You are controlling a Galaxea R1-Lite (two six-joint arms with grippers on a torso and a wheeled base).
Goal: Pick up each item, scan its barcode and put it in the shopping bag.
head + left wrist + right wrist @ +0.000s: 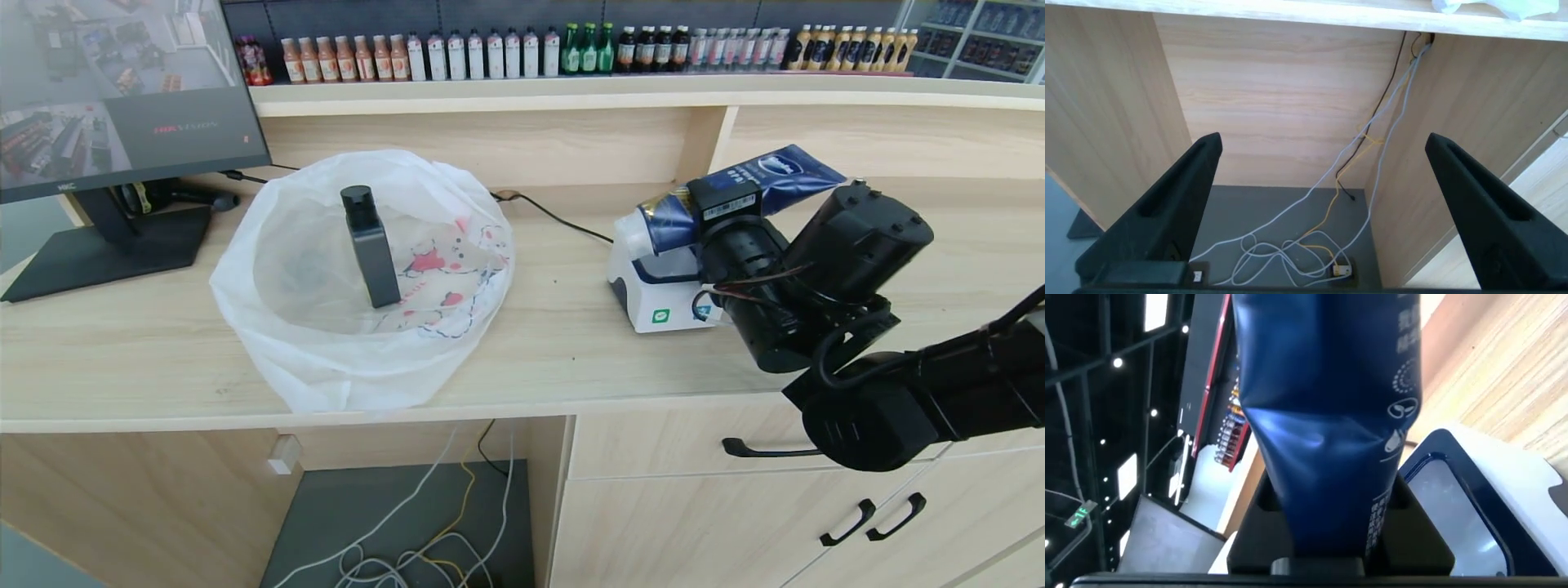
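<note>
One tube (775, 175), clamped in the right gripper (704, 214), faced the scanner (653, 294) at 3 o'clock of the shopping bag (326, 359), presumably for scanning. The left gripper (1323, 143) stood open.

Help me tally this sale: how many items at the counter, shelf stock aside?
2. A dark bottle stands in the white bag; a blue tube is in the right gripper over the scanner. Folds may hide others.

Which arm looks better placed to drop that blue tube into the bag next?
Right, probably. The right gripper is shut on the blue tube, above the scanner on the counter, with the shopping bag beside it. The left gripper hangs open and empty below the counter, by the cables.
</note>
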